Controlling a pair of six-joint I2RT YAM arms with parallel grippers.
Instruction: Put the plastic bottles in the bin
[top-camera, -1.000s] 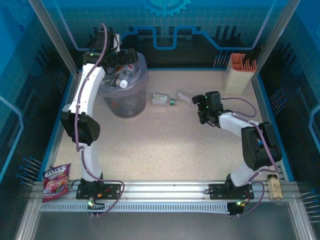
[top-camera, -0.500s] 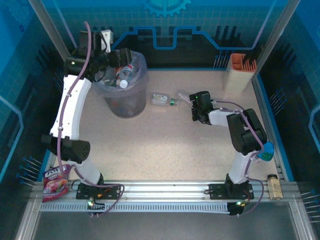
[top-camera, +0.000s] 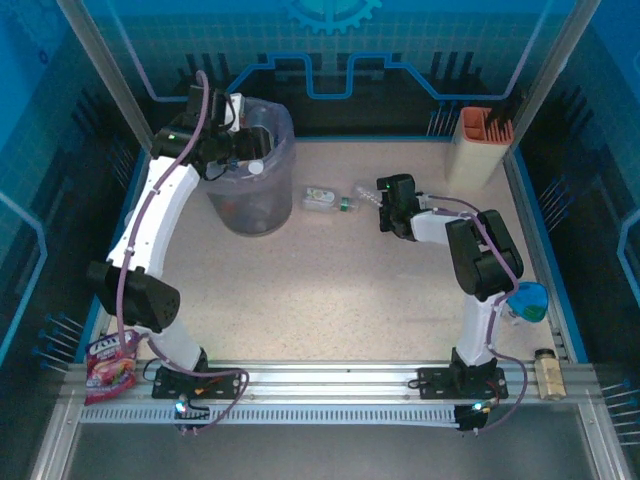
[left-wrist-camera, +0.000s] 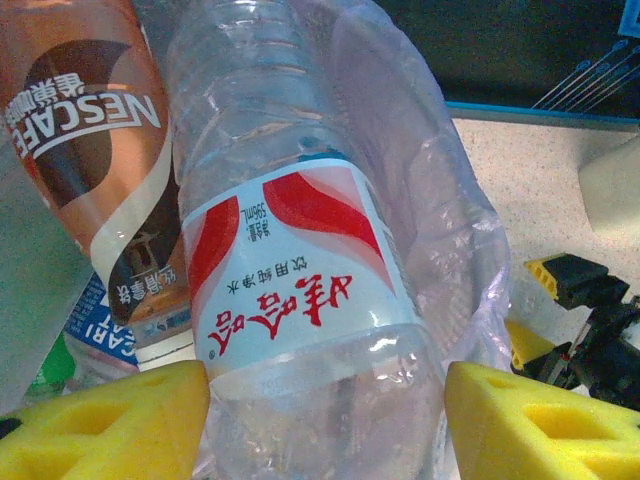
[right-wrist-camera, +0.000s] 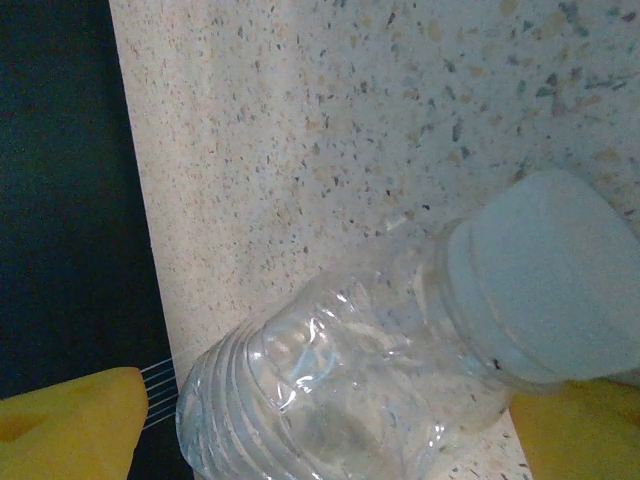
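Top external view, items listed by place from the bin (top-camera: 250, 205): left gripper (top-camera: 240, 155) at the bin's left rim, reaching over the mouth, a white cap (top-camera: 256, 168) just under it; a second ago it hung over the far rim with jaws wide, and they have since narrowed; small labelled bottle (top-camera: 322, 197) lying on the table (top-camera: 330, 290) just right of the bin; clear bottle (top-camera: 368, 192) next along, further right; right gripper (top-camera: 385, 198) now at that clear bottle, having travelled toward the bin from a spot further right; cream-and-orange holder (top-camera: 478, 150) well right of the bin; red snack packet (top-camera: 112, 360) well nearer than the bin, by the left arm's base. Left wrist view: red-labelled bottle (left-wrist-camera: 300, 250) inside the bin against the bag liner (left-wrist-camera: 440, 200), beside a brown coffee bottle (left-wrist-camera: 90, 150); its lower end sits between the yellow pads (left-wrist-camera: 110, 425), which stand apart; whether they press it or merely frame it cannot be told. Right wrist view: the clear bottle on its side, pale cap (right-wrist-camera: 545, 280) at one end, pads (right-wrist-camera: 70, 420) wide apart either side, not closed on it. Judgement: one more bottle looks delivered; at least two remain outside the bin; the right arm's approach suggests the clear bottle is next, needing a squeeze on its ribbed body before the carry to the bin.
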